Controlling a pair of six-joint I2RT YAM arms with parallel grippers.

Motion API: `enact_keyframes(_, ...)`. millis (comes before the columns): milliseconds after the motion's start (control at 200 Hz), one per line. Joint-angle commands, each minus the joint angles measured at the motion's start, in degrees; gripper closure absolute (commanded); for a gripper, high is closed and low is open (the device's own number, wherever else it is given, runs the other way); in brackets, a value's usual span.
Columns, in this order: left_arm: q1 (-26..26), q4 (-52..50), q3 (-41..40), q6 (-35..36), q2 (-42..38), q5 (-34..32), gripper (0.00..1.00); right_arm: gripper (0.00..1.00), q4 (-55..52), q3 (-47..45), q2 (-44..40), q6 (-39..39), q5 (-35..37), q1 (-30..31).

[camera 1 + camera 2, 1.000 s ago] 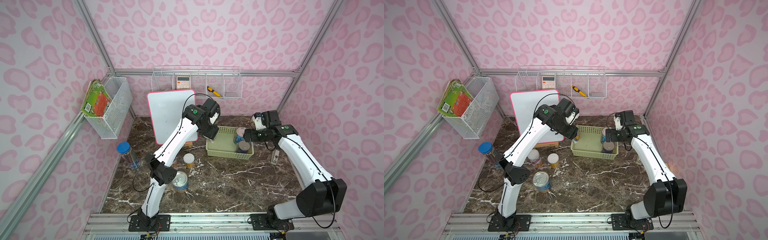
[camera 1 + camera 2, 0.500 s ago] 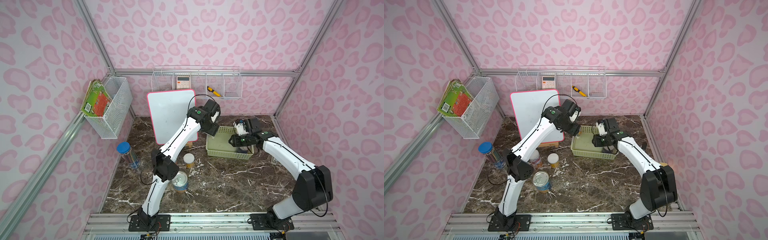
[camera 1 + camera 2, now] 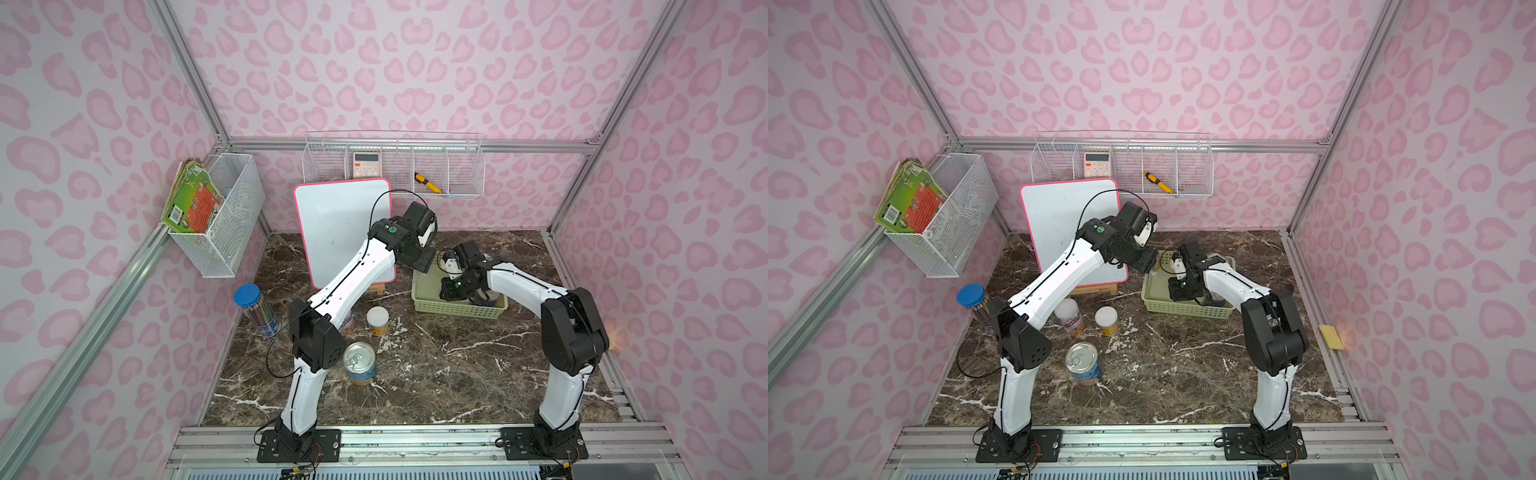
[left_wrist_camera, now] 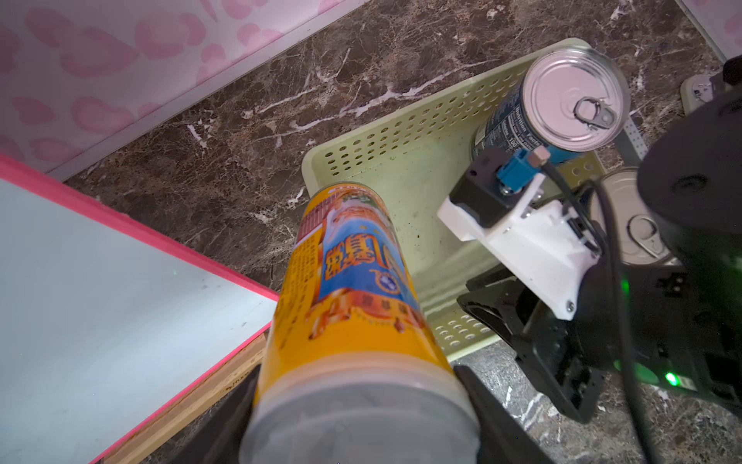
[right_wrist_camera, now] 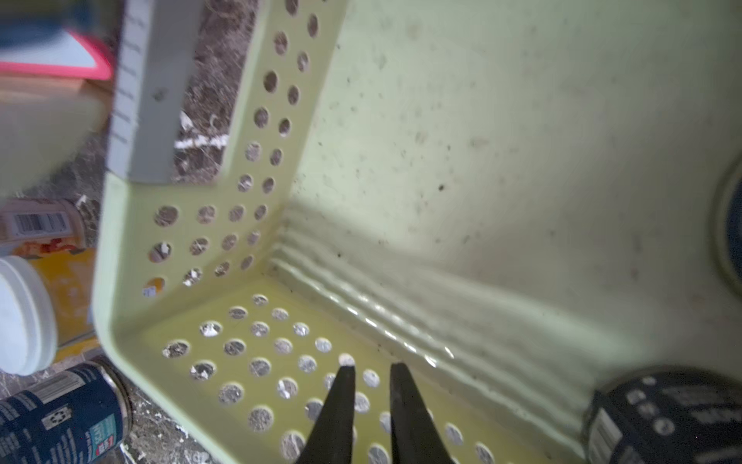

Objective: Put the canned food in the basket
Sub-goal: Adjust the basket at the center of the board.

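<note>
Marble tabletop, pink walls. L gripper clamped near lid end of yellow can, base toward basket corner, prob. for upright drop. R gripper inside basket, jaws nearly together, empty. Two blue cans inside. Silver-top can + 2 white-lid cans loose on table.

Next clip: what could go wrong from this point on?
1. The left hand grips the yellow can at its lid end, tilted by the basket corner; it might catch the rim or land toppled.
2. The right hand, closed and empty, sits low inside the basket, so the two hands could collide.
3. A drop could knock the blue cans already inside.
</note>
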Motion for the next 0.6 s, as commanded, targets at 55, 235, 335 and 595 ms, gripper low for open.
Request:
enact_keyframes(55,-0.34,5.02,-2.67,-0.72,-2.8,2.83,1.0,0.78,-2.78,-4.83,-3.91,2.36,-0.02,2.57)
enact_keyframes(235,-0.84,5.18,-8.34,-1.52,-5.08,2.78,1.0,0.76,-2.05,-7.75,-7.34,6.68,0.15,6.15)
enact_keyframes(335,-1.11,5.51,-11.29,-2.35,-6.39,2.63,1.0,0.76,-0.71,-10.61,-8.81,9.45,-0.48,7.26)
enact_keyframes(595,-1.35,3.75,-10.54,-2.66,-3.63,1.17,1.0,0.74,1.15,-12.5,-10.79,11.54,-0.36,9.56)
